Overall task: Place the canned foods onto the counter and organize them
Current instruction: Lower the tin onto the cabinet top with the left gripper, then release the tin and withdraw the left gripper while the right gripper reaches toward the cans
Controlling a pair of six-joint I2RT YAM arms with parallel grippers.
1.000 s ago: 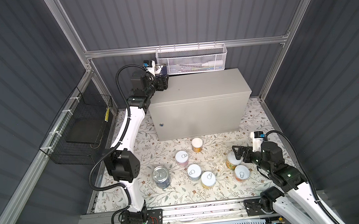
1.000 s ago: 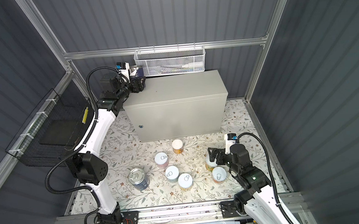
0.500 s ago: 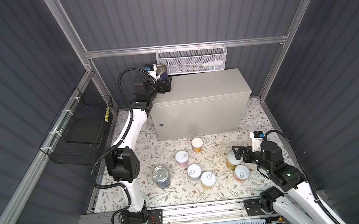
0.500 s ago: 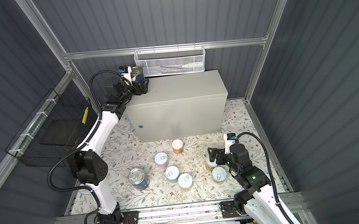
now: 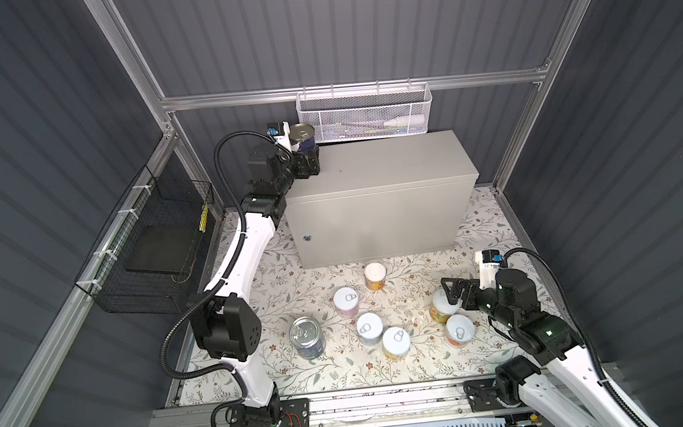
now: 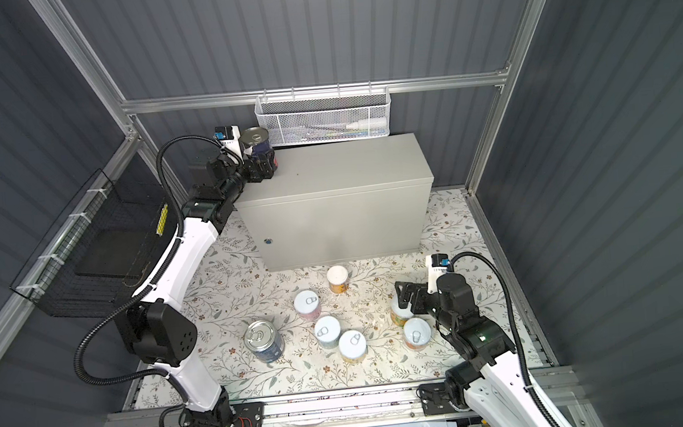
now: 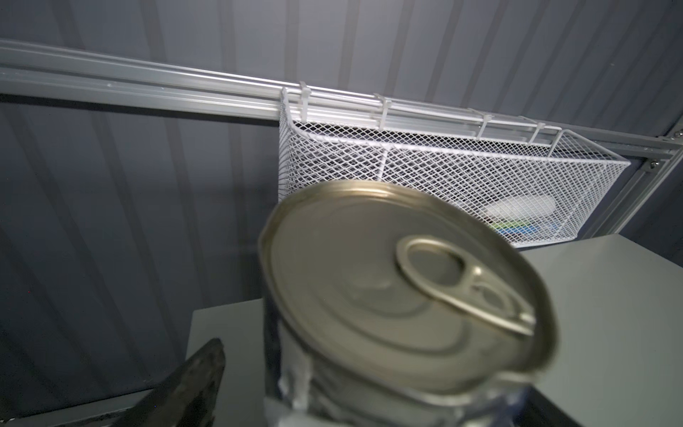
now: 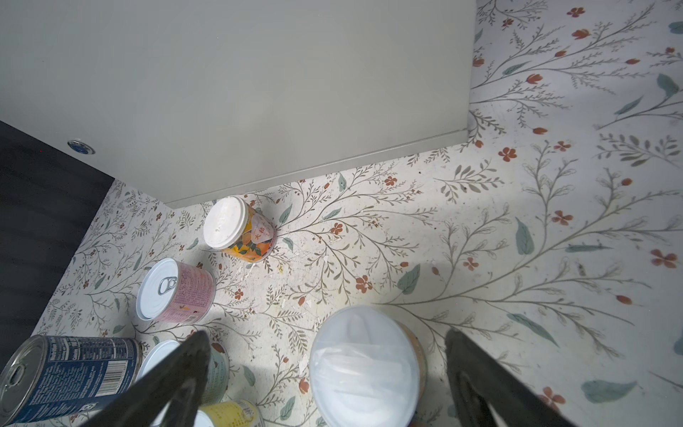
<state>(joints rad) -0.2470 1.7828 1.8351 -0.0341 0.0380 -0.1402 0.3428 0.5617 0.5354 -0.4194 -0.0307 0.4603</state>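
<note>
One large can point(image 5: 302, 135) with a silver lid and a dark blue label stands upright on the counter point(image 5: 386, 165). It is at the counter's rear left corner, close to the left end of the white mesh basket point(image 5: 365, 112). The left gripper point(image 5: 309, 160) sits at this can with its jaws spread. In the left wrist view, one finger point(image 7: 199, 384) stands clear of the can wall.

Seven other cans stand on the floral mat point(image 5: 478, 228) in front of the counter: a second large blue can point(image 5: 307, 337) and six smaller white-lidded cans point(image 5: 369, 328). The right gripper point(image 5: 451, 293) is well above the mat, with its jaws spread wide. In the right wrist view, its fingers point(image 8: 177, 369) appear on either side of one small can point(image 8: 366, 362) without touching it.
</note>
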